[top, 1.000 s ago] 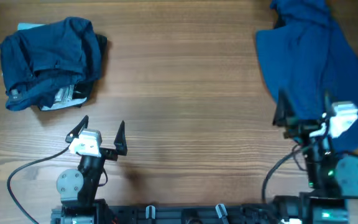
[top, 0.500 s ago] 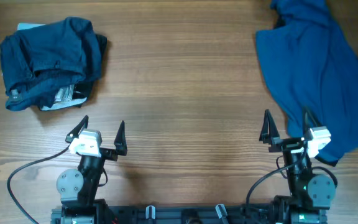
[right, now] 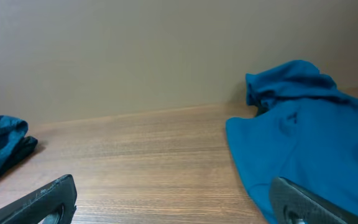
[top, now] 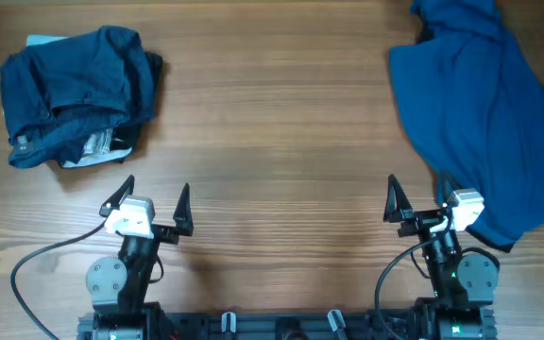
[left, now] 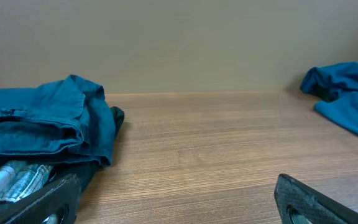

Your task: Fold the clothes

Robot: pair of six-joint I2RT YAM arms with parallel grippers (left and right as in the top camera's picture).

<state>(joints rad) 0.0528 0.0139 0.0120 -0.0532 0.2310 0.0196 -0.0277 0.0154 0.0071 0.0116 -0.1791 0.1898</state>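
A folded pile of dark navy clothes (top: 74, 93) lies at the table's far left, with a pale denim bit and black piece showing at its near edge (top: 97, 144). It also shows in the left wrist view (left: 42, 127). A large blue garment (top: 489, 113) lies spread at the far right, bunched at its far end; it shows in the right wrist view (right: 309, 143). My left gripper (top: 154, 200) is open and empty near the front edge. My right gripper (top: 416, 200) is open and empty, its right finger at the blue garment's near edge.
The wooden table (top: 272, 142) runs between the two heaps. A black cable (top: 36, 260) loops at the left arm's base. A plain wall stands behind the table's far edge.
My right gripper has drawn back toward the front edge and shifted left, off the blue garment. The left arm has not moved.
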